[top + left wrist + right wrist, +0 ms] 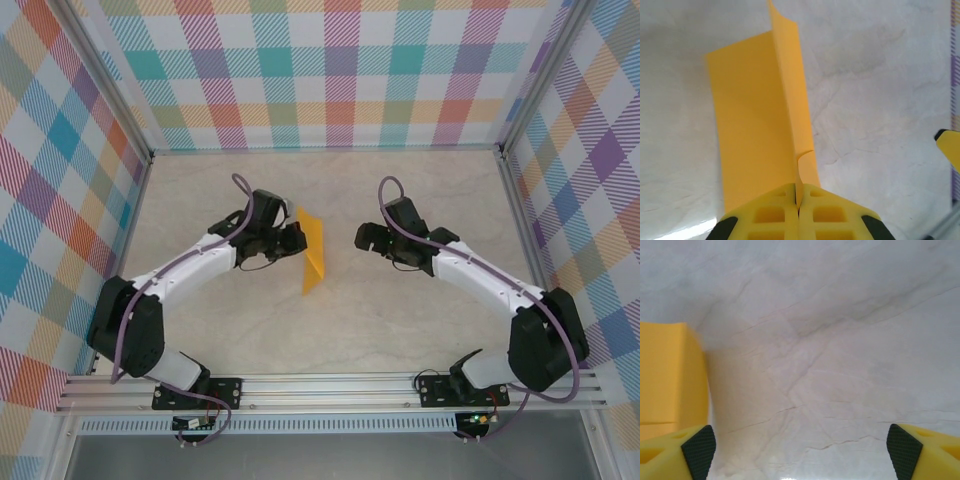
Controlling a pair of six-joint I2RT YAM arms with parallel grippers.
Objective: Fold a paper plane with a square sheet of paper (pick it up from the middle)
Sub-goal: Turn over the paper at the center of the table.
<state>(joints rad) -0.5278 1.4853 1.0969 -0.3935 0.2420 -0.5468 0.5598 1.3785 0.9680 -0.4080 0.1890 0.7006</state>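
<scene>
Pale marbled surface (pixel 330 330), boxed in by plaid walls (pixel 330 70) on a metal frame (pixel 325 151). Item one: sheet (pixel 313 252), orange-yellow and plain, folded into a narrow strip with one long flap standing up from the flat part, as the left wrist view (pixel 755 115) shows. It lies immediately right of the left end effector and touches it. In the top view its long axis runs from the far side toward the near side, slightly slanted, so it lies crosswise to the line between the two arms. Item two: left end effector (pixel 295 238), clenched, its yellow fingers pressed together on a thin raised fold of the sheet, seen close in its own wrist view (pixel 799 200). Item three: right end effector (pixel 365 238), well to the right of the left end effector with the sheet between them. It is released, with both black-tipped fingers wide apart over bare surface in its own view (pixel 800 445), grasping nothing and not touching the sheet. Containers: none among the things listed. Judgement: the left arm is the nearer one and has the only hold, while the right faces the sheet's free long side across a gap. The next crease probably depends on the right end effector closing that gap square to the long axis while the left keeps the strip from sliding. Risk: thin paper pinched at a single point may pivot or buckle when pushed from the other side.
</scene>
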